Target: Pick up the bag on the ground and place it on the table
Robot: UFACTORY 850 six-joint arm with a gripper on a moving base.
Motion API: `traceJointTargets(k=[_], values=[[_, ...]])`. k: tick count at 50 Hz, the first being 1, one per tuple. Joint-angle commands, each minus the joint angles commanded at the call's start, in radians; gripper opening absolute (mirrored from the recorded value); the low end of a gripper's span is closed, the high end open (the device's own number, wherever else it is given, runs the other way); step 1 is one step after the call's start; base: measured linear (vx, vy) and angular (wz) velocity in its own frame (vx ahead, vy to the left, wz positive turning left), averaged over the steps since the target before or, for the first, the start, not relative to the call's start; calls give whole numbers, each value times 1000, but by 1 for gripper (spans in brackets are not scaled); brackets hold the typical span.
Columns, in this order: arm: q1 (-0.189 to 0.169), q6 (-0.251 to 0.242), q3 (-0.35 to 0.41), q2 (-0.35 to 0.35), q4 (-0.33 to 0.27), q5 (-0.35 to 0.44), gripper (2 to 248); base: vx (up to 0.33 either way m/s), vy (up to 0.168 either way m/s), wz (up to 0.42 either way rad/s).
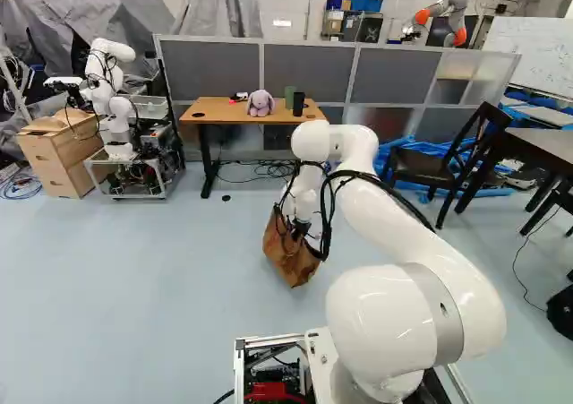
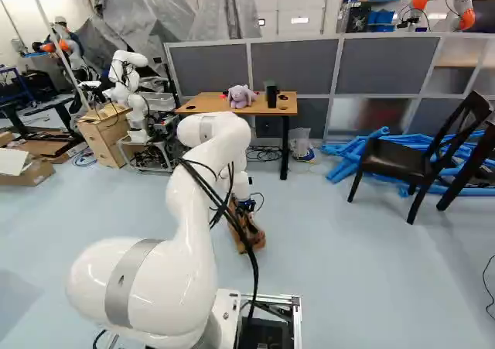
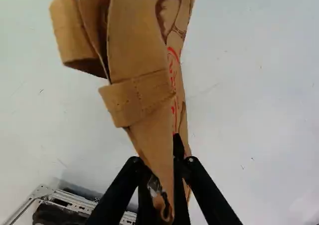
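The gripper [image 1: 303, 228] points down at the top of the brown paper bag [image 1: 288, 253] in the left base view, in the space between the base and the wooden-topped table [image 1: 213, 110]. In the wrist view the gripper [image 3: 167, 177] is shut on the bag [image 3: 142, 45], its upper paper pinched between the black fingers, partly hiding them. The bag is tilted and creased, with folded strips and red marks on its side. Whether its bottom touches the floor I cannot tell.
On the table stand a purple plush toy [image 1: 260, 103] and dark cups [image 1: 298, 104]. Another robot [image 1: 109, 99] on a cart and a wooden cabinet [image 1: 59, 153] stand left of it. A black chair [image 2: 418, 159] and blue tubes [image 2: 348, 159] are at the right; cables [image 2: 264, 154] lie under the table.
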Motion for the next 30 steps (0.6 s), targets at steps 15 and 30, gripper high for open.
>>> traceJointTargets(k=[15, 30], values=[[0, 0, 48, 56, 0, 0, 25, 0, 0, 0], [0, 0, 94, 111, 0, 0, 25, 0, 0, 0]])
